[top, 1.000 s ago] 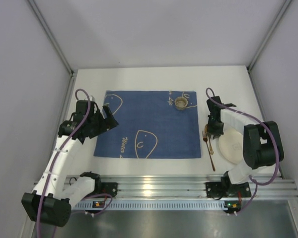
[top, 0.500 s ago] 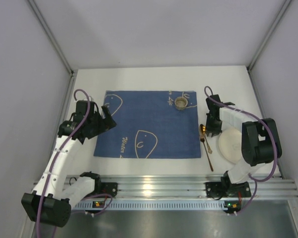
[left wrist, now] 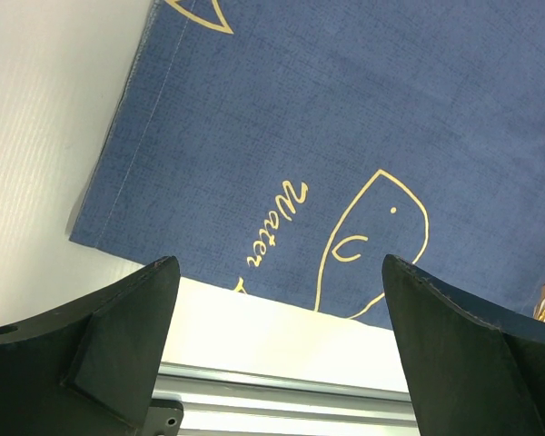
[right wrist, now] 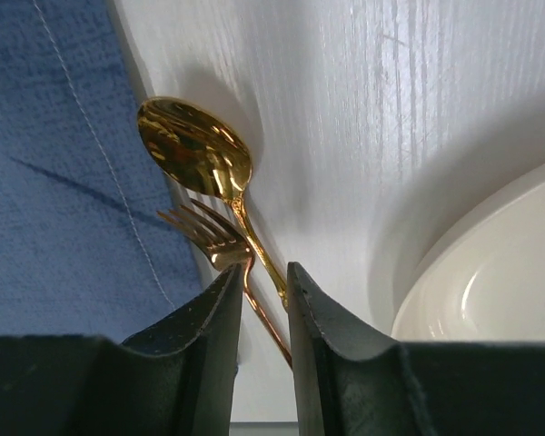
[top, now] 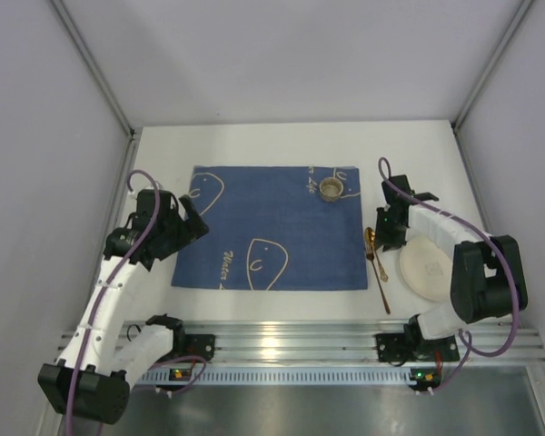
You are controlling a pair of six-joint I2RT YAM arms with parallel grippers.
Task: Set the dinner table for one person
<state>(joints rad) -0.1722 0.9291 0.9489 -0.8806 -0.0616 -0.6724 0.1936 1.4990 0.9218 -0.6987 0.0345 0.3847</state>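
Observation:
The dinner table (top: 254, 141) is a white top with a blue cloth (top: 272, 227) spread on it. A gold spoon (top: 371, 238) and a gold fork (top: 381, 286) lie crossed on the table just right of the cloth. In the right wrist view the spoon bowl (right wrist: 195, 145) and fork tines (right wrist: 204, 232) lie just beyond my right gripper (right wrist: 263, 268). Its jaws are open only a narrow gap, with both handles running under it and white table showing between them. My left gripper (left wrist: 280, 272) hangs wide open and holds nothing, over the cloth's near left edge (left wrist: 282, 182).
A cream plate (top: 427, 270) rests right of the cutlery, under the right arm; its rim (right wrist: 490, 291) shows in the right wrist view. A small round cup (top: 331, 189) stands on the cloth's far right part. A ribbed aluminium rail (top: 282, 341) runs along the near edge.
The right gripper's jaws have parted slightly and it has drawn back a little; the spoon now shows beside the fork. The left arm has shifted slightly to the left.

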